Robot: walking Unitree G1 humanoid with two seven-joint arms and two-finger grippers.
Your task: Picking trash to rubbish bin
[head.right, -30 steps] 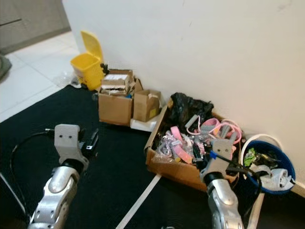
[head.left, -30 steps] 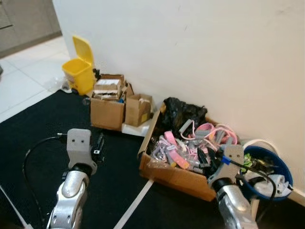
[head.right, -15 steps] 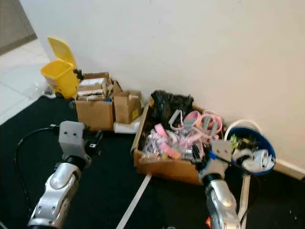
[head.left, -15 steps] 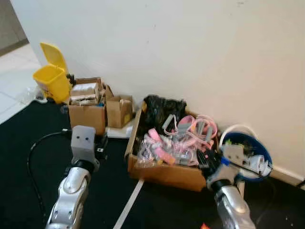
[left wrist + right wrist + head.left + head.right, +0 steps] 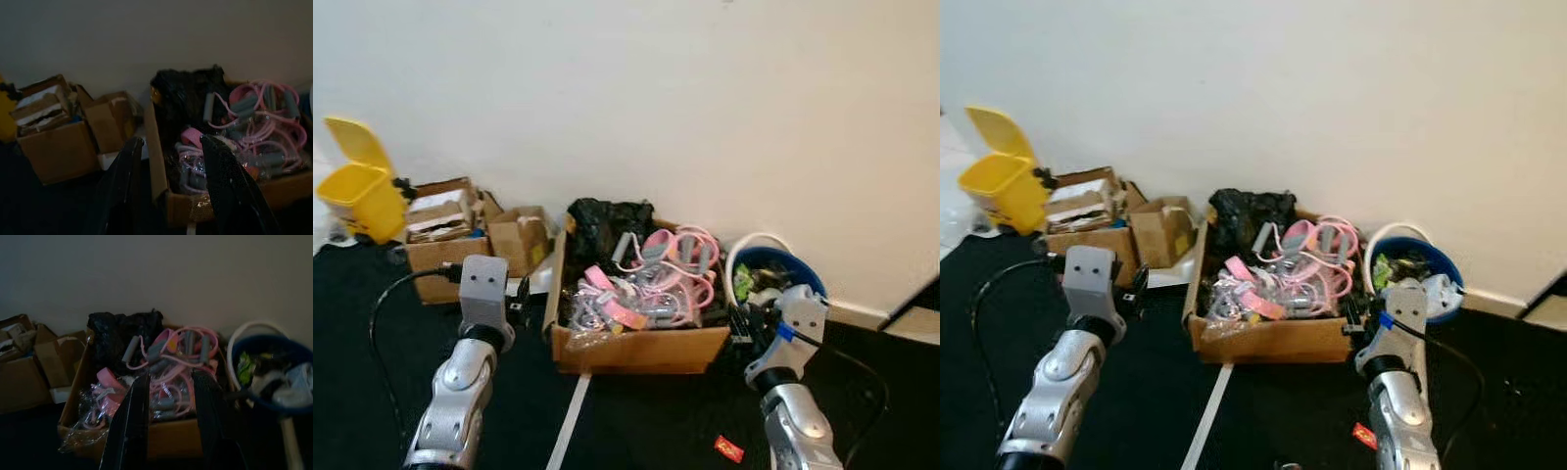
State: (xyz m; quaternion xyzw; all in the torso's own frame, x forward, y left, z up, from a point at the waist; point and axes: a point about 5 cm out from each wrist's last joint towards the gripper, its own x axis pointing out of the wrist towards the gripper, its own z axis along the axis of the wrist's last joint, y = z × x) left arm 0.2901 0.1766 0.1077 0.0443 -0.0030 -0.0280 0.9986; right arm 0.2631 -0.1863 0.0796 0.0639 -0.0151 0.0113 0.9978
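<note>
Yellow bin (image 5: 360, 191) far left, cardboard boxes (image 5: 440, 240) — cluttered box (image 5: 636, 313) between.

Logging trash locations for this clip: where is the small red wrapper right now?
In the left eye view the small red wrapper lies on the black mat, on the robot's right, in front of the large cardboard box and beside the right arm.

A yellow bin (image 5: 357, 191) at the left edge of the left eye view is just inside the frame, its inside hidden behind its wall. The blue bucket (image 5: 1440, 284) at centre right is partly masked by the right arm (image 5: 1393, 372), and its jumbled contents are too small to identify. A small red scrap (image 5: 728, 449) on the dark floor near the bottom edge is too small to name.
</note>
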